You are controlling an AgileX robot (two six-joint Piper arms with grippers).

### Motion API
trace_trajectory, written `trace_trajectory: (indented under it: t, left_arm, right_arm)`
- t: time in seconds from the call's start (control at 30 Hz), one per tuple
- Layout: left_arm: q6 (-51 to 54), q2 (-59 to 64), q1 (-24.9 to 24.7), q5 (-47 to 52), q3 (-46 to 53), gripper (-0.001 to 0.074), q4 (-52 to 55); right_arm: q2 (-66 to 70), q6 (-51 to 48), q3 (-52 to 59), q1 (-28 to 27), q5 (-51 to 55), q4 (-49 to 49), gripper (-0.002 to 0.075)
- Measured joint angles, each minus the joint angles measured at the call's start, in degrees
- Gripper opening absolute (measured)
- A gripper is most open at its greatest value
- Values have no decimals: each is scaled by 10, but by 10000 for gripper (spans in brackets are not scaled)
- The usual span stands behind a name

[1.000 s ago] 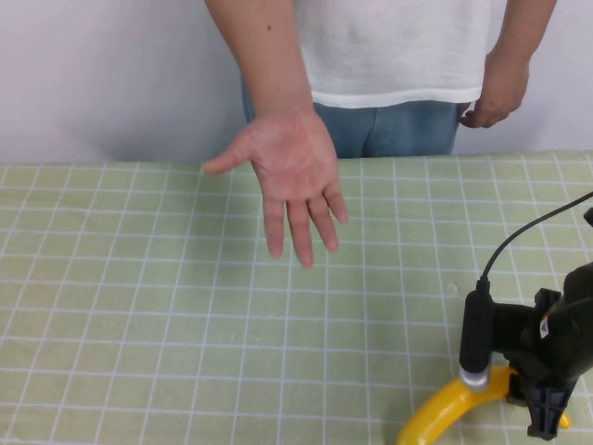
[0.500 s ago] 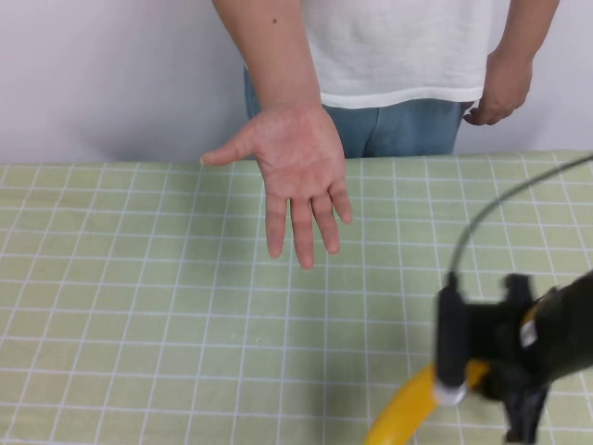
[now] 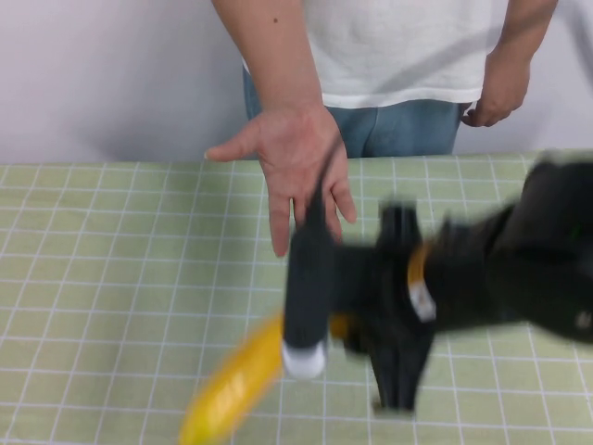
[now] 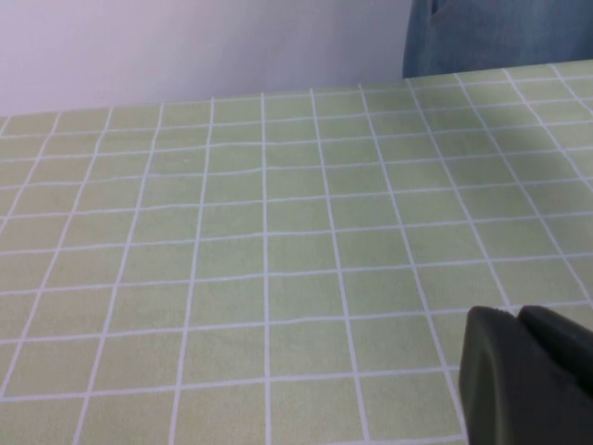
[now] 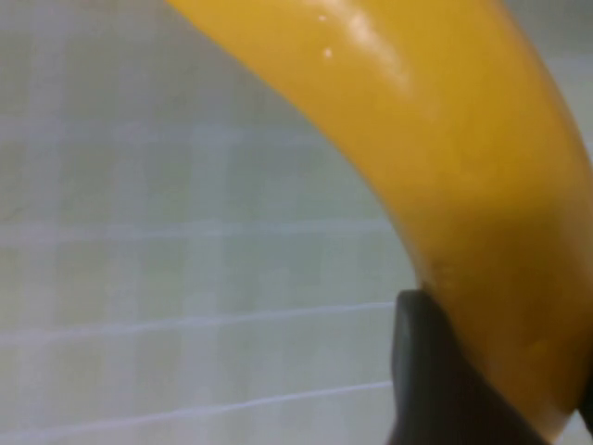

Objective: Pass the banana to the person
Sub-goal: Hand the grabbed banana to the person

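No legible text, labels, brands or numbers anywhere: not on tablecloth, shirt, banana, or arm's white tag.

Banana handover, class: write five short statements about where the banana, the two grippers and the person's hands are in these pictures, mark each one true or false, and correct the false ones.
1. The right gripper holds the banana. True.
2. The banana lies in the person's open hand. False: it is in the gripper, nearer the robot than the hand.
3. The open hand is held palm up over the green checked tablecloth. True.
4. The person's other hand reaches toward the banana. False: it hangs at the person's side.
5. The left gripper holds a second banana. False: it holds nothing and is above bare cloth.
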Motion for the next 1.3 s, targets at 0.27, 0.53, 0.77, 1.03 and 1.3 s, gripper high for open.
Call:
trace_trajectory:
  t: [0.27,0.53,0.77,1.03,1.3]
  left_arm:
    - [0,0,0,0,0,-3,0]
    - [0,0,0,0,0,-3,0]
    - [0,0,0,0,0,-3,0]
    - [0,0,0,0,0,-3,0]
    - [0,0,0,0,0,-3,0]
  right_arm:
    - [60,82,-170,-58,80,-145,-6]
    - [162,-44,-249,-160,83,-1,-6]
    - [218,-24,-248,-175,59,5,-6]
    - [221,19,-248,-175,39,4,357]
    - [162,85,-248,-158,45,1,609]
